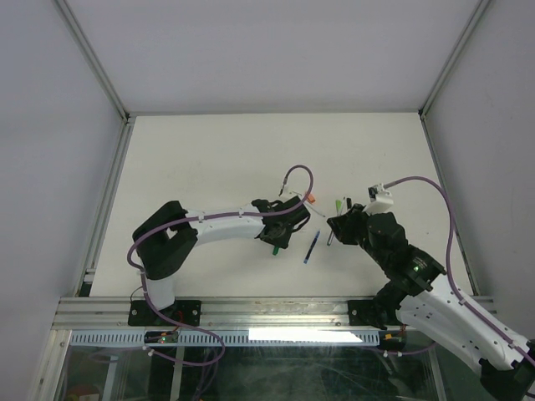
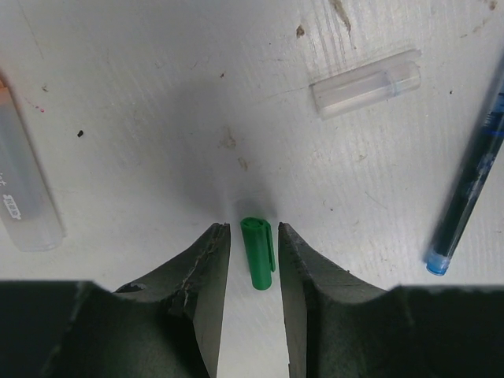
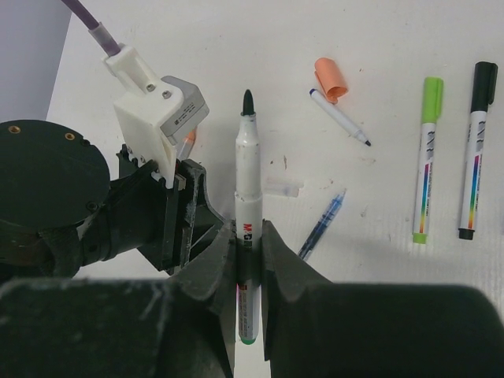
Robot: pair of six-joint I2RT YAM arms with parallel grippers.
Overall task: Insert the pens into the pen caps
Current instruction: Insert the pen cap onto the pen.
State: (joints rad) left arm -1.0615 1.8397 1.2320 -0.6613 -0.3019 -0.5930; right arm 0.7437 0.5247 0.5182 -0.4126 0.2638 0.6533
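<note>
Left gripper low over table (image 1: pixel 209 150), right gripper raised higher. Left gripper (image 2: pixel 252 228): jaws parted, straddling green cap (image 2: pixel 257 253) lying on table, thin gap each side, no pinch. Right gripper (image 3: pixel 249 227): clenched on white marker (image 3: pixel 249 165), dark green nib bare, pointing away from wrist. Between grippers on table: blue pen (image 1: pixel 312 246), clear cap (image 2: pixel 365 83) near it. Farther: orange cap (image 3: pixel 331 77) at end of thin pen (image 3: pixel 340 118). Light-green marker (image 3: pixel 426 157) and black marker (image 3: pixel 475 150), both capped, lie side by side.
</note>
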